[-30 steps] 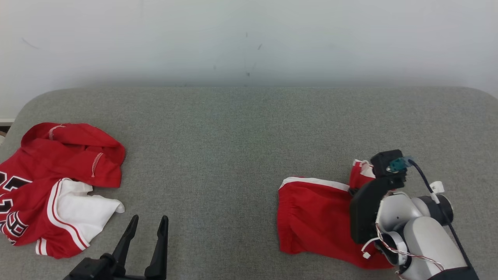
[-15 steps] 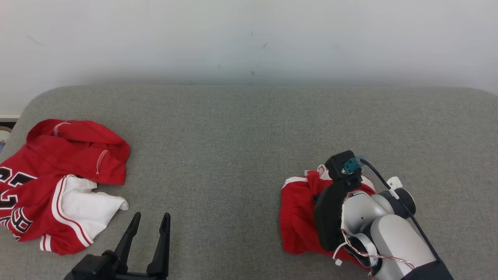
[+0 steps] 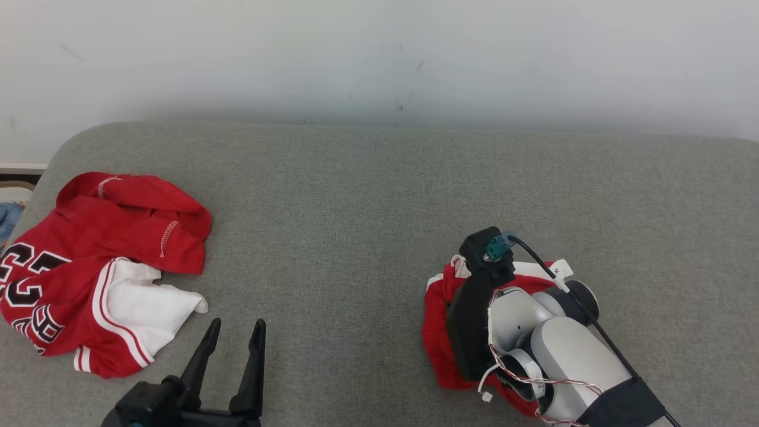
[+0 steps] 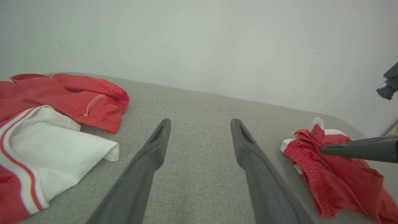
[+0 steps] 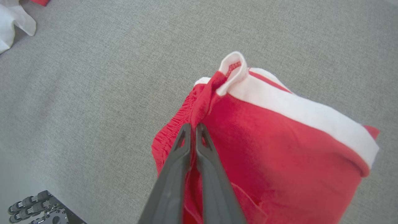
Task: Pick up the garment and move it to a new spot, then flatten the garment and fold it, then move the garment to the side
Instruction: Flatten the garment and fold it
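Note:
The garment, red shorts (image 3: pixel 436 338) with a white stripe, lies bunched at the right of the grey padded surface (image 3: pixel 356 196). My right gripper (image 5: pixel 193 126) is shut on a pinched fold of the red shorts (image 5: pixel 279 140), lifting that edge; the white stripe curls over behind it. In the head view the pale right wrist covers most of the shorts. From the left wrist view, the shorts (image 4: pixel 335 177) sit at the right with a dark right finger on them. My left gripper (image 3: pixel 234 325) (image 4: pixel 200 123) stands open and empty near the front edge, well left of the shorts.
A crumpled red and white jersey (image 3: pixel 101 267) (image 4: pixel 46 124) with black numbers lies at the left end of the surface. A pale wall (image 3: pixel 379 59) runs behind the far edge. Bare grey fabric stretches between the jersey and the shorts.
My right gripper has moved left, pulling the held edge of the shorts over the rest, so the shorts are more bunched. The head view has shifted a little. The left gripper stays open.

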Controlling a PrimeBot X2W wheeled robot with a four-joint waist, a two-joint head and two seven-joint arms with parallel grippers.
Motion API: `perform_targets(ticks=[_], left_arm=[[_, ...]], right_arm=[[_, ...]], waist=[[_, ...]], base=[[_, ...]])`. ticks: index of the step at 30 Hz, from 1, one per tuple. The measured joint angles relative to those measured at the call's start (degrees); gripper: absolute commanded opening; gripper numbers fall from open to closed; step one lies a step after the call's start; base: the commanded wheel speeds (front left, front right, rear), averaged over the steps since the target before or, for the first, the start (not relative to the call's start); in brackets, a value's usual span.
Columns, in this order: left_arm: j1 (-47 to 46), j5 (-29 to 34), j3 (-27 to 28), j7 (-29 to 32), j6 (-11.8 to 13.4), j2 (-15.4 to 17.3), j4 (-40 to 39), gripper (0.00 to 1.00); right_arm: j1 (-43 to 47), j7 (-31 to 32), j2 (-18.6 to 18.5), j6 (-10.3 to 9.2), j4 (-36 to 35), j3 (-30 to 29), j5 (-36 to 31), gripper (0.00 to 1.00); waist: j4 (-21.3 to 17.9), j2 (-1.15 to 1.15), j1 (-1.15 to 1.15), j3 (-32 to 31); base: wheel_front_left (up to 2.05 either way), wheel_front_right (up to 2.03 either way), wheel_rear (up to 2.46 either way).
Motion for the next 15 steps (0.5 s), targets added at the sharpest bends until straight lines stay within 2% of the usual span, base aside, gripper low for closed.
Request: perform_targets(ticks=[3,11,12,13,15], left_arm=[[-0.1,0.1,-0.1,0.0,-0.5,-0.1,0.2,1.0],[-0.3,0.2,0.1,0.0,-0.5,-0.3,0.4,1.0],[-0.3,0.2,0.3,0.0,-0.5,-0.3,0.4,1.0],[-0.3,0.2,0.4,0.0,-0.5,-0.3,0.5,1.0],[-0.3,0.2,0.6,0.0,-0.5,-0.3,0.5,1.0]], right_arm=[[-1.1,-0.5,0.0,-0.99,0.5,1.1,1.2,0.0],[-2.0,-1.4,0.0,-2.01,3.5,2.3,1.9,0.0],[-2.0,-1.5,0.0,-2.02,3.9,2.4,2.2,0.38],[-2.0,-1.8,0.0,-2.03,4.0,2.4,2.7,1.0],[-2.0,-2.6,0.0,-2.3,3.8,2.4,3.9,1.0]], waist=[[0.4,0.0,0.0,0.1],[1.6,0.0,0.0,0.5],[1.6,0.0,0.0,0.6],[1.7,0.0,0.0,0.6],[1.7,0.0,0.0,0.6]], base=[[0.0,0.0,0.0],[0.0,0.0,0.0],[0.0,0.0,0.0],[0.0,0.0,0.0],[0.0,0.0,0.0]])
